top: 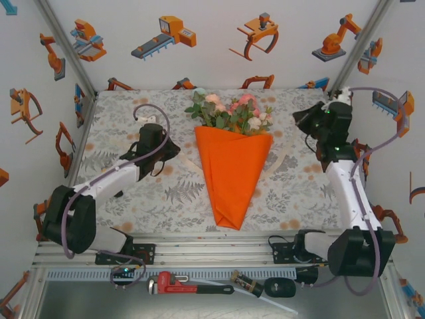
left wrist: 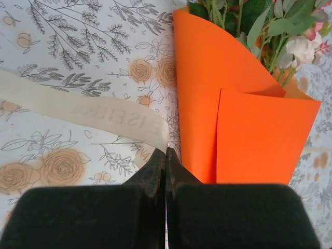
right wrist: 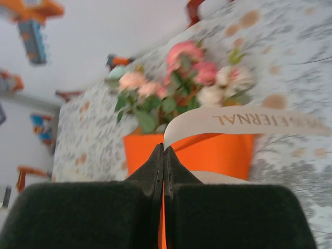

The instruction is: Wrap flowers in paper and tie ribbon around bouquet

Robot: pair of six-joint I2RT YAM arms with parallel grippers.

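Observation:
The bouquet lies in the middle of the table: pink and cream flowers [top: 232,111] top a tapered cone of orange paper [top: 232,173] whose tip points to the near edge. My left gripper [top: 163,151] sits just left of the cone. In its wrist view the left gripper [left wrist: 166,151] is shut on one end of the cream ribbon [left wrist: 78,104], which trails off left beside the paper [left wrist: 228,104]. My right gripper [top: 309,123] is off the cone's upper right. There the right gripper [right wrist: 164,148] is shut on the ribbon [right wrist: 249,118], which arcs right in front of the flowers [right wrist: 181,78].
White walls with orange robot stickers close the table on three sides. A red pipe wrench [top: 182,282] and a black tool [top: 279,287] lie below the aluminium rail [top: 212,256] at the near edge. The floral tablecloth [top: 133,199] is bare either side of the cone.

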